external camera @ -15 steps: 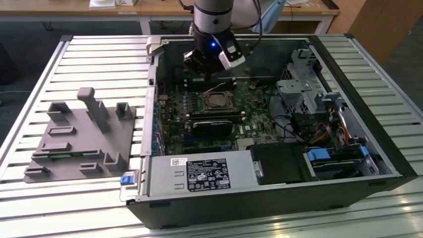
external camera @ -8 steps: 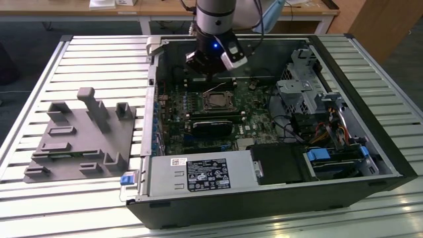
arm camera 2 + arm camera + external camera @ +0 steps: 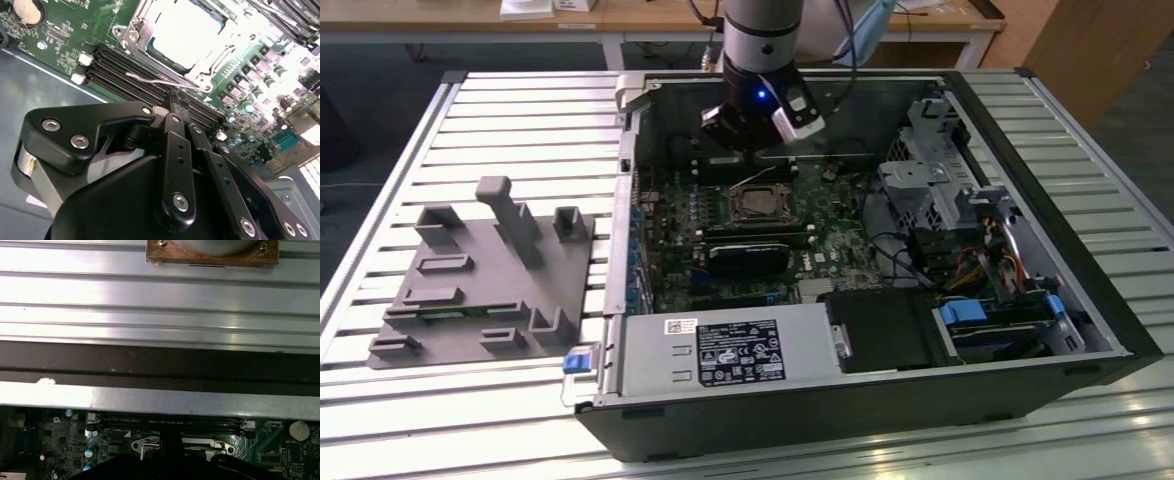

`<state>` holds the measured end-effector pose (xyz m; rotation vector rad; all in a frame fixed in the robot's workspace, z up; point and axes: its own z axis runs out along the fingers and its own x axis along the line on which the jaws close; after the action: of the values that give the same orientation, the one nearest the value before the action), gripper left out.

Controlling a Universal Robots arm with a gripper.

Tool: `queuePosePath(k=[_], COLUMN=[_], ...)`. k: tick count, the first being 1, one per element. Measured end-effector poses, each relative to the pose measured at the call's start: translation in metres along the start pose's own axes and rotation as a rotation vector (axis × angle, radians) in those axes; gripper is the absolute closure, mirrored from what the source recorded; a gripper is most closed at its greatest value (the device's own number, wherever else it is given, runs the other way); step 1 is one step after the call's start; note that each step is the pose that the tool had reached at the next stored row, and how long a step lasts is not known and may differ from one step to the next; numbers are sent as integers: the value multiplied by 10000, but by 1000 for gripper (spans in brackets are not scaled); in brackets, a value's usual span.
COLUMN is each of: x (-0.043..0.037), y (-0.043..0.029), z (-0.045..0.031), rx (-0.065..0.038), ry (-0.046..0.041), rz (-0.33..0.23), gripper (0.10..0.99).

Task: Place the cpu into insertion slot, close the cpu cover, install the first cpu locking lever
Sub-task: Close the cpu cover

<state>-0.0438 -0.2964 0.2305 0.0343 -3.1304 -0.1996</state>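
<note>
Steel wire lever [image 3: 145, 79] looks thin and springy, so I'd push near its free end; fingers [image 3: 176, 125] pinched together beside it.

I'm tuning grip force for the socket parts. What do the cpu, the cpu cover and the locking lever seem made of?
The cpu: metal top, dull silver-grey, washed pale by glare. The cpu cover: thin sheet metal, bright silvery, glinting along its edges. The locking lever: slim bent metal rod, shiny; likely steel, but the alloy cannot be told.
</note>
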Motion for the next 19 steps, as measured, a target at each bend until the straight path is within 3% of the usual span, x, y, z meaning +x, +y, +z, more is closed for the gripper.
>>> queuePosePath(k=[19], x=[-88], y=[6], z=[73], rx=[1], ry=[31], rz=[-248], gripper=[980])
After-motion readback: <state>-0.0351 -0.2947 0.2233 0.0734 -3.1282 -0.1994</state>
